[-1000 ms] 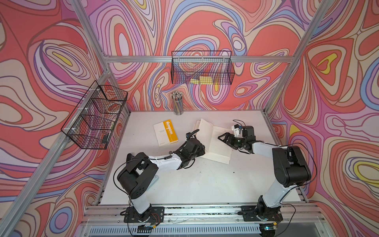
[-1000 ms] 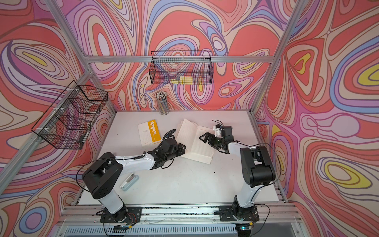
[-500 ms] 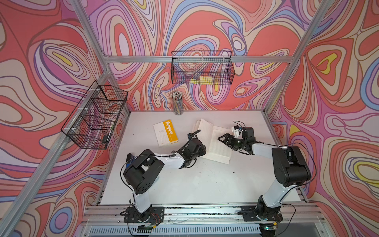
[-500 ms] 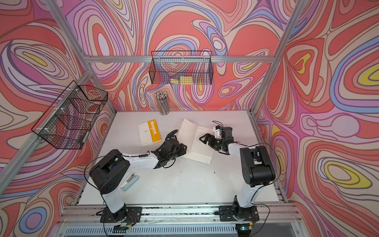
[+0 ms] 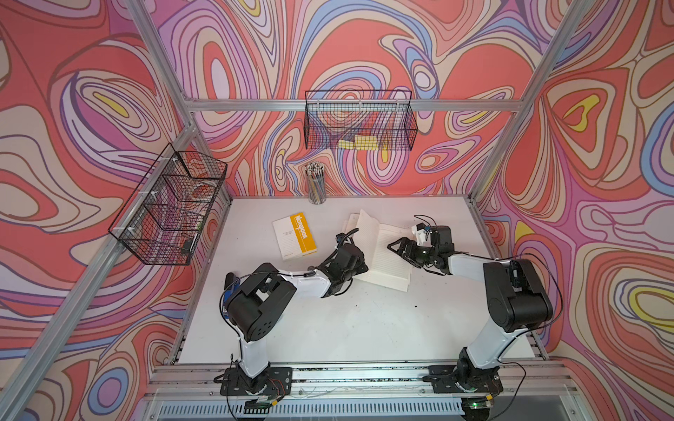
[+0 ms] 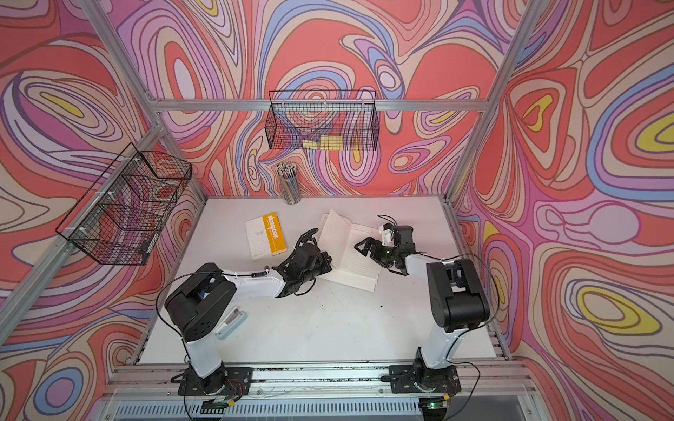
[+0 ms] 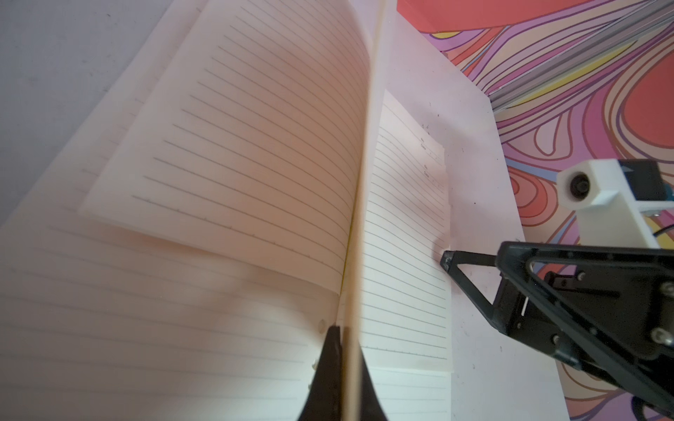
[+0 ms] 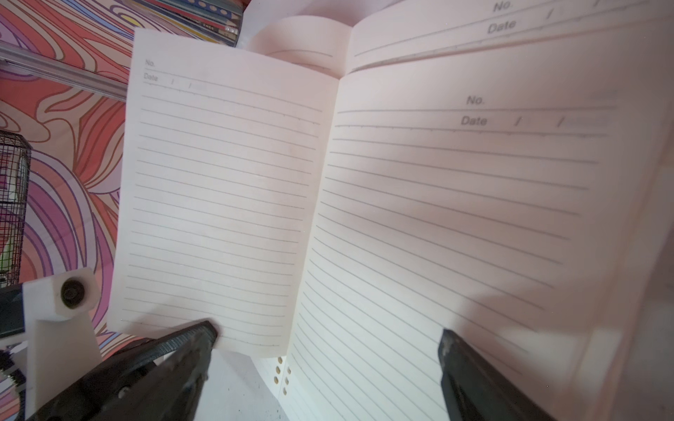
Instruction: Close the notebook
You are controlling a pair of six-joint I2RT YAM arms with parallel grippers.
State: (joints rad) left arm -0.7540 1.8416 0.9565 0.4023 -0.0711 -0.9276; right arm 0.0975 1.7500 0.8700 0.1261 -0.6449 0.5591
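Fold-over step in hand: left claw (image 7: 344,339) was clamped thin on a raised leaf (image 5: 366,233) of the open notebook (image 5: 388,268), which lay on the surface (image 5: 346,320) between both claws. The right claw (image 8: 326,339) was spread wide over the flat page and held nothing. Next move likely called for swinging that leaf across toward the right claw, which should clear out first. Notebook looked cream and lined, pages fanned loose, left side standing near upright, right side flat.

Cream, grey-lined notebook (image 5: 383,271) mid-frame; orange-and-white booklet (image 5: 294,236) to its left; white table (image 5: 328,328); red-purple swirled walls (image 5: 364,54).
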